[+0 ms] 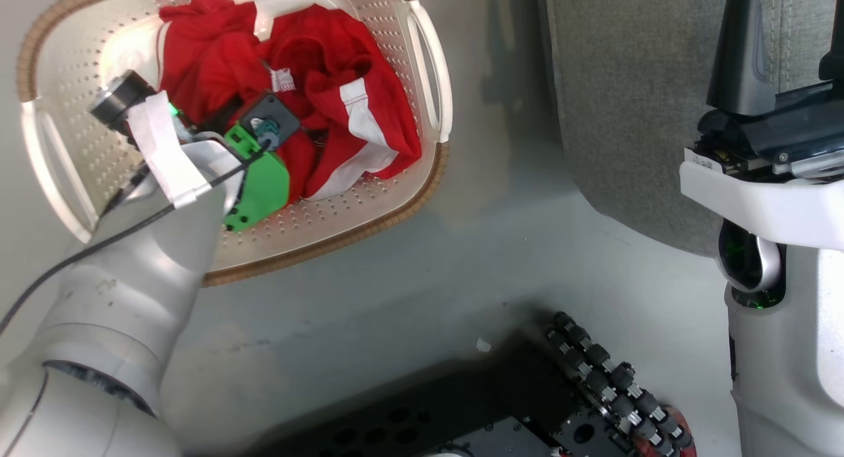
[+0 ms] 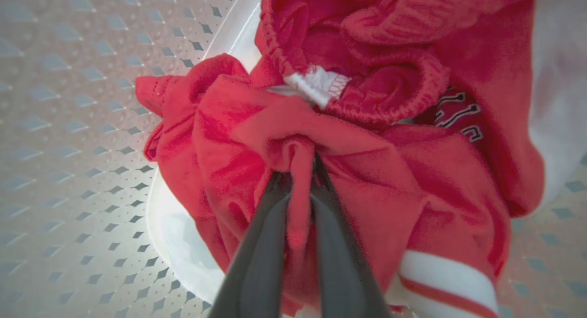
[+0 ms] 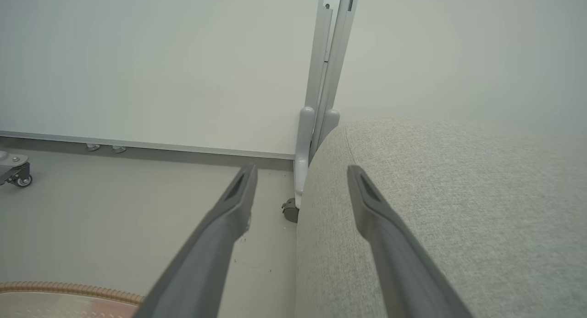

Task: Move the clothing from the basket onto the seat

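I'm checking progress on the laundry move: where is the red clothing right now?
The clothing lies heaped inside the basket at the head view's upper left, left of the seat, with the left gripper shut on a fold.

Test-lab room: wheeled partition [image 3: 151,70], bare grey floor [image 3: 91,217]

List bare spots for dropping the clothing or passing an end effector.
Free: the seat, its grey cushion top bare beside the open right end effector; the floor strip between basket and seat. Some bare perforated bottom in the basket beside the clothing. Crowded: the basket's middle, where the left end effector pinches a red fold.
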Available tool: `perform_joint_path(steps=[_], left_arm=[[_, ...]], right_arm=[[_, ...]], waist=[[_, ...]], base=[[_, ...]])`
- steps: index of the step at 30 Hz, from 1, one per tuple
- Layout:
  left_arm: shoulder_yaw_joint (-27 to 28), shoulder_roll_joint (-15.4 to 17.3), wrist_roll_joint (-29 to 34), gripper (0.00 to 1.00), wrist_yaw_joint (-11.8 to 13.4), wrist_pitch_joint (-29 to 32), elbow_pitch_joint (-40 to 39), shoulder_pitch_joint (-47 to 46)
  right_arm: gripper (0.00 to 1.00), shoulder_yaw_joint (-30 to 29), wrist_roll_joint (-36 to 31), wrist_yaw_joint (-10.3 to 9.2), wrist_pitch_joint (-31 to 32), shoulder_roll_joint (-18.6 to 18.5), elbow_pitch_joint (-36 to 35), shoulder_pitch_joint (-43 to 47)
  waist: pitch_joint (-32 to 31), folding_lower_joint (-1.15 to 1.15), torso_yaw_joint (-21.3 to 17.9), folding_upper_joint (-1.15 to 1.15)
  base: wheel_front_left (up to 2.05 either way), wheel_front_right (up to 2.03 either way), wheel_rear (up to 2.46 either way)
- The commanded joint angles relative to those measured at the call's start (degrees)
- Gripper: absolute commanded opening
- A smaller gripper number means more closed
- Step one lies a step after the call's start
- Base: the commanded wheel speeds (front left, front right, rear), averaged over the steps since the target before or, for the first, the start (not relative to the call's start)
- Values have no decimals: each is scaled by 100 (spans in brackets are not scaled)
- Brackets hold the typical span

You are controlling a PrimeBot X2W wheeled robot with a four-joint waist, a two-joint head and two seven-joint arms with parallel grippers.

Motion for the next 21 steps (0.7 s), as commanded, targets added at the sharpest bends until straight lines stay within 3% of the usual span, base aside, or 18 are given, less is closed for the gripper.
perform_joint_path(steps=[1, 15, 21], left_arm=[[44, -74, -79, 0, 40, -114, -19, 112], [566, -540, -1025, 0, -69, -785, -544, 1084], [858, -533, -1344, 0, -49, -780, -1671, 1875]], right_arm=[[100, -12, -68, -3, -18, -9, 29, 8], [100, 31, -457, -3, -18, -12, 239, 537], [100, 73, -591, -3, -18, -13, 422, 995]], waist=[[-295, 0, 170, 0], [-2004, 0, 658, 0], [-2998, 0, 870, 0]], base=[[0, 0, 0], [0, 0, 0], [0, 0, 0]])
